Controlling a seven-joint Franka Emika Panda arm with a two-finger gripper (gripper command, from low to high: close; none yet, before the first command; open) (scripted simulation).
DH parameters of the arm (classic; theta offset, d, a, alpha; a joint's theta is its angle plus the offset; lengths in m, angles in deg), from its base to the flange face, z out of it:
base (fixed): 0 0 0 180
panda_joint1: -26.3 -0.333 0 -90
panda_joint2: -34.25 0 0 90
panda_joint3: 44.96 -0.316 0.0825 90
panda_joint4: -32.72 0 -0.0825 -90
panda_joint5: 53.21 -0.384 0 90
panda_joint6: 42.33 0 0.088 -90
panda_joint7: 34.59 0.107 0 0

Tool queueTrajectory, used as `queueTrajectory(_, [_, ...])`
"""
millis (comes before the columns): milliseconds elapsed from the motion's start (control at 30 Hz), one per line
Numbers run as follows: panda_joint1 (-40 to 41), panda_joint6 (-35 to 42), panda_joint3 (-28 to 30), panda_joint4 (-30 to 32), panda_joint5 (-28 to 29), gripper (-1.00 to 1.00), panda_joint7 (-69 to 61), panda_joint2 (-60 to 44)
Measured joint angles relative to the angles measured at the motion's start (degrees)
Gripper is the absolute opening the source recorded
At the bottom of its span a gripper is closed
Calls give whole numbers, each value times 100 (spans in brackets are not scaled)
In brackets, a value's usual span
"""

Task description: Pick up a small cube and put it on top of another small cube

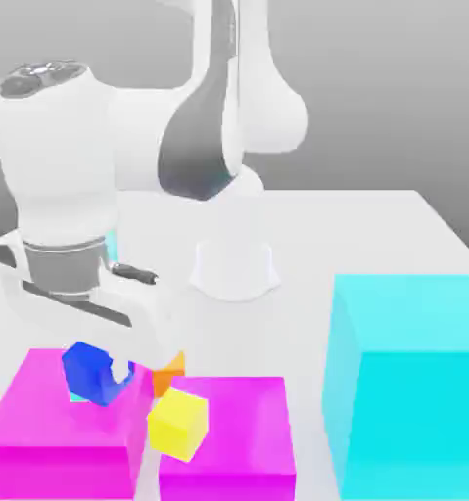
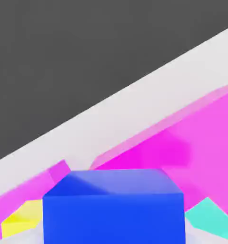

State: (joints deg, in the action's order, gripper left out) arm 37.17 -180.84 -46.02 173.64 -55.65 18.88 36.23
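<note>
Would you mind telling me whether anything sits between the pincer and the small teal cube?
Yes: a blue cube sits at the pincer, above the magenta block. The small teal cube peeks out just beside and below it, so the blue cube is in the way.

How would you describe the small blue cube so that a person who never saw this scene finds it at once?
Start at the large magenta block on the exterior view's left, below the white robot hand. The small blue cube sits tilted above that block's top, under the hand. It is the only dark blue thing: the small yellow cube and the small orange cube stand to its right, and a small teal cube peeks out beside it.
</note>
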Motion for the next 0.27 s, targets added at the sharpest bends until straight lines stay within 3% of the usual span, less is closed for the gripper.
queueTrajectory(133, [-235,-611,-69,182,217,-100,138,-388])
queueTrajectory(167, [-189,-826,-43,222,234,100,149,-561])
queueTrajectory(267, [-188,-826,-43,222,234,100,149,-561])
